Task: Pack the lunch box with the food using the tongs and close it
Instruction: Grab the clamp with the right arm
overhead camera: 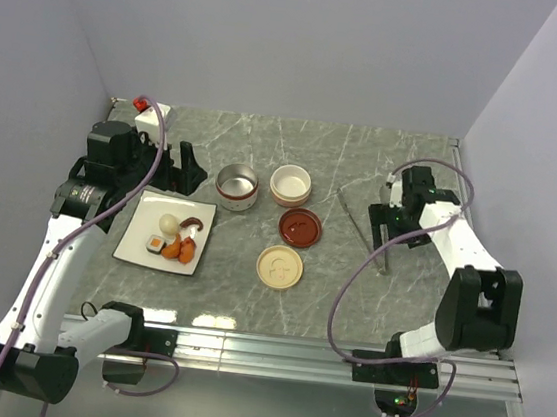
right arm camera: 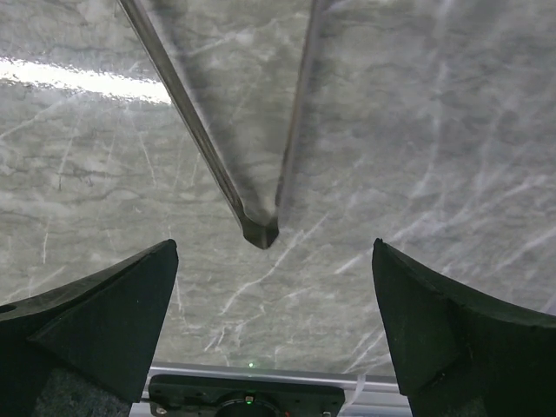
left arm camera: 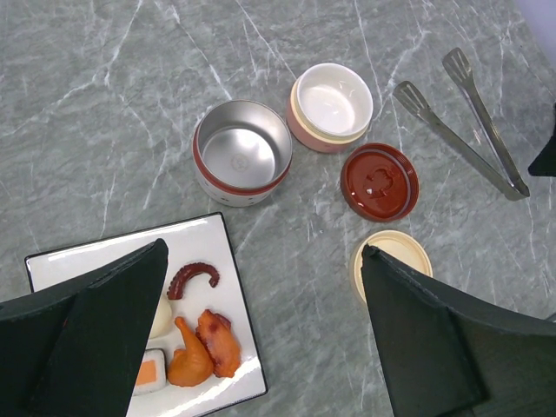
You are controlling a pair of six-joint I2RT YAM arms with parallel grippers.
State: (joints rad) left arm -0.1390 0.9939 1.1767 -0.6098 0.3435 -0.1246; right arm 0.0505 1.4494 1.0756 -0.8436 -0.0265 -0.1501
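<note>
The food sits on a white square plate point(overhead camera: 141, 243): a white egg ball point(overhead camera: 168, 223), a sushi slice point(overhead camera: 155, 245), orange fried bits point(overhead camera: 180, 250) point(left arm camera: 204, 347) and a dark curled tentacle point(left arm camera: 193, 278). The lunch box lies in parts: a steel bowl point(overhead camera: 237, 186) point(left arm camera: 241, 155), a pink-and-cream bowl point(overhead camera: 290, 184) point(left arm camera: 331, 104), a red-brown lid point(overhead camera: 299, 227) point(left arm camera: 379, 181) and a cream lid point(overhead camera: 280, 266). The silver tongs point(overhead camera: 351, 207) point(right arm camera: 259, 230) lie flat on the table. My right gripper point(right arm camera: 274, 248) hovers open just behind their joined end. My left gripper point(left arm camera: 263, 250) is open and empty above the plate's edge.
A white box with a red button point(overhead camera: 152, 112) sits on my left arm's wrist. Grey walls close the table on three sides. An aluminium rail point(overhead camera: 292, 351) runs along the near edge. The right arm's cable point(overhead camera: 351, 277) loops over the table.
</note>
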